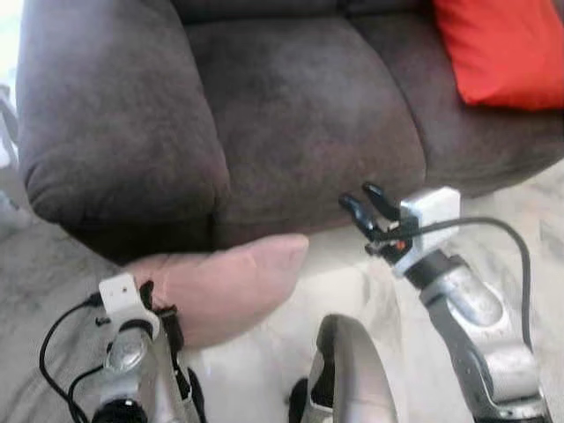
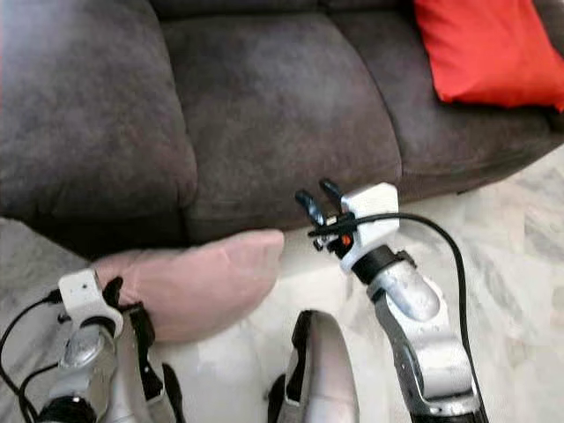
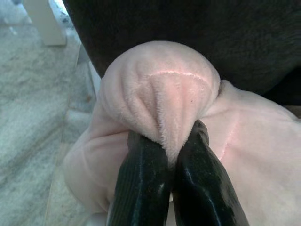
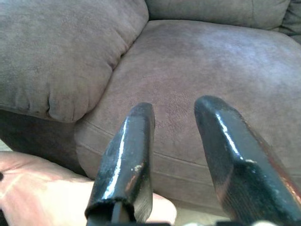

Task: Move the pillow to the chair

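A dark brown sofa (image 1: pixel 291 115) is seen from above, and everything else is placed against it. A pale pink pillow (image 1: pixel 225 282) is held low in front of the sofa's front edge, just below its wide armrest (image 1: pixel 106 115), above a pale marble floor (image 1: pixel 352 291). The left gripper (image 3: pixel 171 162) is clamped tight on a bunched fold of the pillow, its two black fingers (image 3: pixel 141 188) pressed together with plush squeezed between them. The right gripper (image 1: pixel 370 210) is raised in front of the sofa's seat cushion, near its front edge, with its fingers (image 4: pixel 127 155) parted by a moderate gap and nothing held or touched. An orange-red cushion (image 1: pixel 502 48) is lying on the sofa's seat, well apart from the pink pillow.
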Controlling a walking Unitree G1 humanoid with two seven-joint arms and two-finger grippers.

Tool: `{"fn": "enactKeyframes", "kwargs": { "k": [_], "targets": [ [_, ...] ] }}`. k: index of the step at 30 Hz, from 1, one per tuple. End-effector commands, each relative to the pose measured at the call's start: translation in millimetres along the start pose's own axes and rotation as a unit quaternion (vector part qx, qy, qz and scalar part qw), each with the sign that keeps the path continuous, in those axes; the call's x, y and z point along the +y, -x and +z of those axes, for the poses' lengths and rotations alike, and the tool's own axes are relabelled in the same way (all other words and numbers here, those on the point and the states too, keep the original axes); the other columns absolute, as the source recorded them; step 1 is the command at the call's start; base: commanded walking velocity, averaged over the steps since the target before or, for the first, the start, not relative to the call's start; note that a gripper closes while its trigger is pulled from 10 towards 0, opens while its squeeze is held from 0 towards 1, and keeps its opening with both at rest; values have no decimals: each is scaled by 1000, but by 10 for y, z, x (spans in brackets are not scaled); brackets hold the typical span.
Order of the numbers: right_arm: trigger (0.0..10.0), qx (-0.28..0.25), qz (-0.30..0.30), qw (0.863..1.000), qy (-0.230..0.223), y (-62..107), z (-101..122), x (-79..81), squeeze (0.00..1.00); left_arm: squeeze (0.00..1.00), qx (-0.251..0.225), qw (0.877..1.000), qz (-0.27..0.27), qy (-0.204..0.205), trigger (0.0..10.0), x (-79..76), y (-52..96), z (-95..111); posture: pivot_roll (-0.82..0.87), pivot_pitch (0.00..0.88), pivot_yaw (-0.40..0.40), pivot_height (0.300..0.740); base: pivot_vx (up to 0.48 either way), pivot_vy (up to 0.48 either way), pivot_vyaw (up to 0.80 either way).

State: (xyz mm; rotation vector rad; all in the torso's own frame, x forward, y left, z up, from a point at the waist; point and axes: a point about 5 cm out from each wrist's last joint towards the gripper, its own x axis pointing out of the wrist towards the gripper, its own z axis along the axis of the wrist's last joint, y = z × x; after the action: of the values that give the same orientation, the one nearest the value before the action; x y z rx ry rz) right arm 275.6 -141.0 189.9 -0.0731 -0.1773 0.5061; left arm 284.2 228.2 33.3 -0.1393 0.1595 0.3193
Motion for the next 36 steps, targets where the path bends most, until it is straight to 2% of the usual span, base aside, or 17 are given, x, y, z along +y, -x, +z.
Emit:
{"fn": "enactKeyframes", "kwargs": {
  "k": [1, 16, 36],
  "targets": [
    [10000, 8, -6, 1000, 2, 20, -44, -14, 0, 0, -1, 1000, -18, -7, 10000, -79, 76, -67, -83, 282, -167, 522, 0, 0, 0],
    [10000, 7, -11, 1000, 0, 30, -78, -10, 0, 0, 5, 1000, -23, -6, 10000, -144, 126, -46, -77, 288, -158, 522, -238, 0, 0],
    [10000, 4, -20, 1000, -6, -22, -154, 4, 0, 0, 2, 1000, -22, -7, 10000, -120, 137, 21, -43, 263, -131, 522, -275, 0, 0]
  ]
}}
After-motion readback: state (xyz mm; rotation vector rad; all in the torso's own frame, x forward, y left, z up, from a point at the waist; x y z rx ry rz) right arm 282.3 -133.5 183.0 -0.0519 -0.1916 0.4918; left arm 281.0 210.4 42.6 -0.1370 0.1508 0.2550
